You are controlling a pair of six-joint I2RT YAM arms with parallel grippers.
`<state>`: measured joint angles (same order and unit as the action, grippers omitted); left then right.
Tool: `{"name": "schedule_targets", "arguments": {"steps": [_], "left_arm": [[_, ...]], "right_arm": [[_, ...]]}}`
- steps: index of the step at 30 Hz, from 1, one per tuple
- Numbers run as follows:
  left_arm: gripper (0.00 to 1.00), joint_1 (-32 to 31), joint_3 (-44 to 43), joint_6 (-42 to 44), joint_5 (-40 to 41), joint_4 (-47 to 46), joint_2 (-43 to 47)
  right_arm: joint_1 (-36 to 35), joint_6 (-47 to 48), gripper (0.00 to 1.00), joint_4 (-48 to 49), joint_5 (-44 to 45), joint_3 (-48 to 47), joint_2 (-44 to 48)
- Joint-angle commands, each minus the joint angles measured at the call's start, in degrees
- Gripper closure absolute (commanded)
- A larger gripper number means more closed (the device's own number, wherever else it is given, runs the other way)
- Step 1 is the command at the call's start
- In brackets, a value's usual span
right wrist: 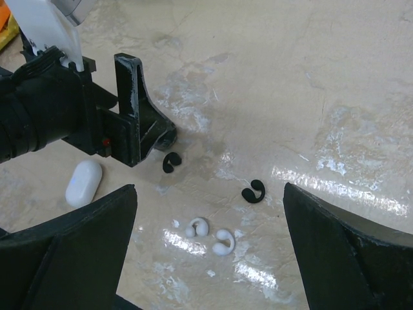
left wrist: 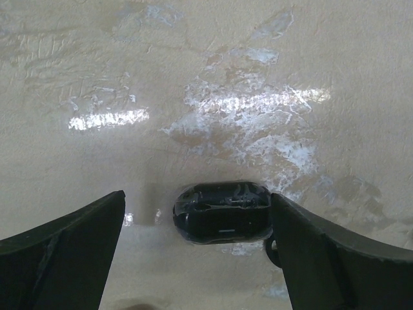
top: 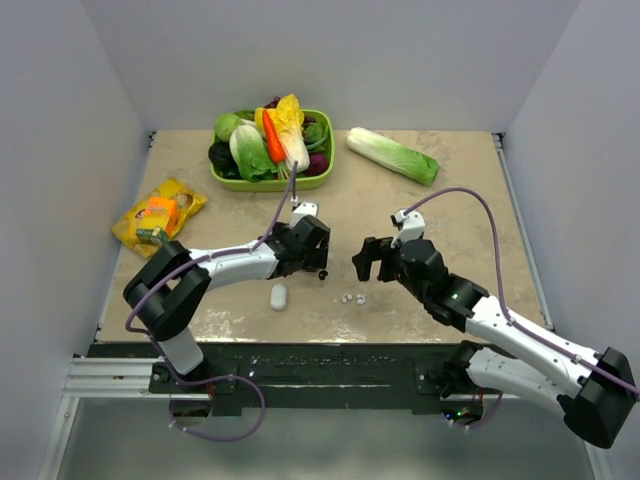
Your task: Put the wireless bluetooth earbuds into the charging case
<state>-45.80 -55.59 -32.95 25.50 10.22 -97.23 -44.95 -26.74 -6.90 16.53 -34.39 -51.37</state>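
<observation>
ok so nothing's picked up yet imo, and the charging case looks shut, so the step in hand is really the first grab. Nearest the arm bases, the case lies flat on the counter, left of centre. Its long axis runs roughly near-to-far in the top view, one rounded end toward the bases; can't tell which end has the hinge. Off to its right, apart from it, the two wireless bluetooth earbuds sit side by side, each a tiny white C-hook lying flat.

A bit further out, the right hand is spread wide and empty, with the white buds right in its view. The left hand is wide too, straddling a black oval case without pinching it as far as I can see. Two black buds lie close by, easy to mix up.

How I'd do it: the left hand skips the black one, takes the white case across its short width and steadies it. The right comes straight down on one white bud, fingertips only, closing slowly since it'll likely skate on this glossy counter.

Far back: veg basket, cabbage, snack pack, all irrelevant
</observation>
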Motion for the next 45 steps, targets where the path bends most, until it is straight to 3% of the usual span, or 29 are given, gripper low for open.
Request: {"name": "schedule_targets", "arguments": {"steps": [1,17,28,35,40,43,44,45], "left_arm": [[0.02,-1.0,-2.0,-2.6,2.0,0.7,-1.6],[0.05,-3.5,-2.8,-6.8,4.5,2.9,-4.1],[0.2,-3.5,-2.4,-5.5,3.2,1.7,-5.5],[0.24,-3.4,-1.6,-5.5,3.0,1.2,-6.0],[0.36,-3.4,-0.8,-5.0,3.2,1.0,-5.3],[0.55,-3.3,0.1,-4.3,4.1,-0.1,-3.6],[0.67,-3.4,0.7,-3.8,4.6,-0.9,-2.6],[0.73,-3.5,2.2,-3.2,4.7,-3.4,-0.2]], "right_arm": [[0.0,0.7,0.02,1.2,0.1,-2.1,-0.7],[0.1,0.4,0.02,1.4,0.3,-0.8,0.2],[0.0,-0.4,0.02,0.2,1.3,-0.1,2.2],[0.1,-0.4,0.02,0.0,1.4,-0.1,1.7],[0.0,-0.6,0.02,0.0,1.4,-0.6,1.5],[0.0,-0.6,0.02,-0.2,1.3,-1.6,1.4],[0.1,-0.6,0.02,-0.5,1.3,-2.0,1.3],[0.0,-0.6,0.02,-0.7,1.4,-2.5,1.3]]}}
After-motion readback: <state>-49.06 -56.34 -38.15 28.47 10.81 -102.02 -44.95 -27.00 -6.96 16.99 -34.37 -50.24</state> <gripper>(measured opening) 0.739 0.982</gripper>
